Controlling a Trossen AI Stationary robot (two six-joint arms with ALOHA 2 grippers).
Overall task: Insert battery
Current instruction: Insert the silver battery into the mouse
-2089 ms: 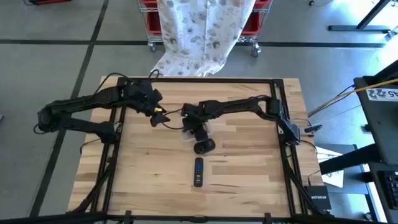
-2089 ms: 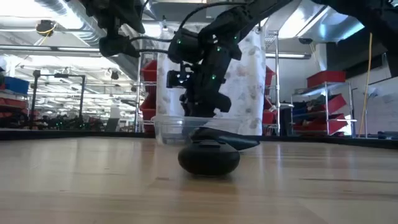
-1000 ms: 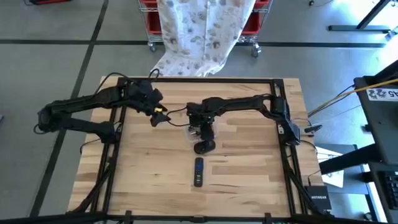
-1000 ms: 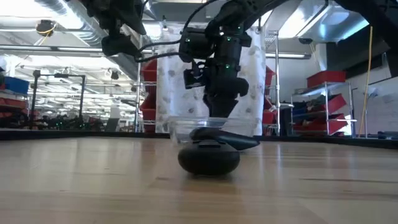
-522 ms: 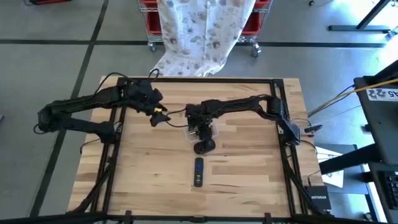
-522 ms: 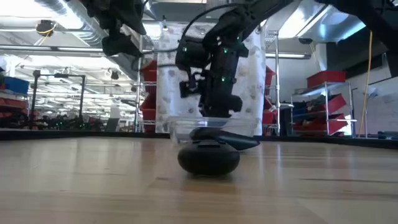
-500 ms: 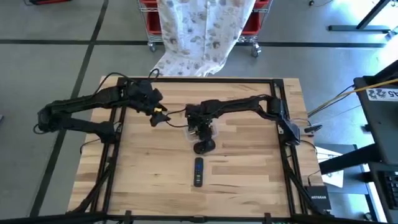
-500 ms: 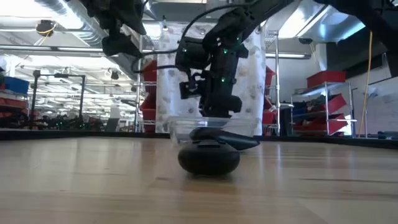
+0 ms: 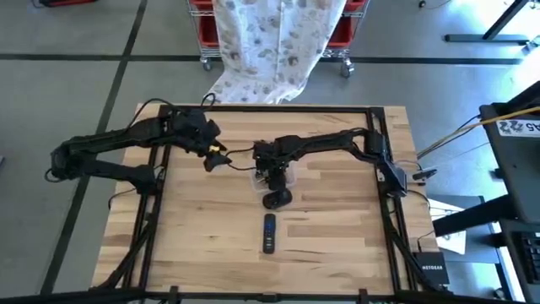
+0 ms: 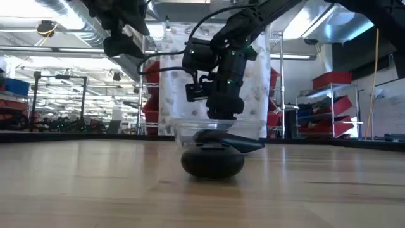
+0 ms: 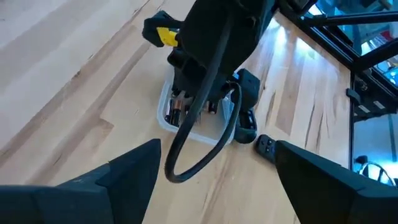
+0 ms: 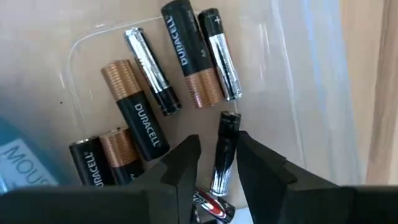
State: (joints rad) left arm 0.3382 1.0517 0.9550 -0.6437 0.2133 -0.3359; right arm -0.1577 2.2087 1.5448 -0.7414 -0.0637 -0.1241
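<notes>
A slim black-and-silver battery [image 12: 224,152] lies between the right pincer's [image 12: 217,163] dark fingers, in a clear plastic tray [image 12: 311,93] where glossy copper-topped cylindrical batteries [image 12: 134,127] lie loose. A rounded black mouse [image 9: 276,199] sits just beside the tray and a remote [image 9: 268,233] nearer the front edge of the pale wood-grain bench [image 9: 337,236]. The left pincer [image 9: 213,158], fingers spread and empty, is held nearby
</notes>
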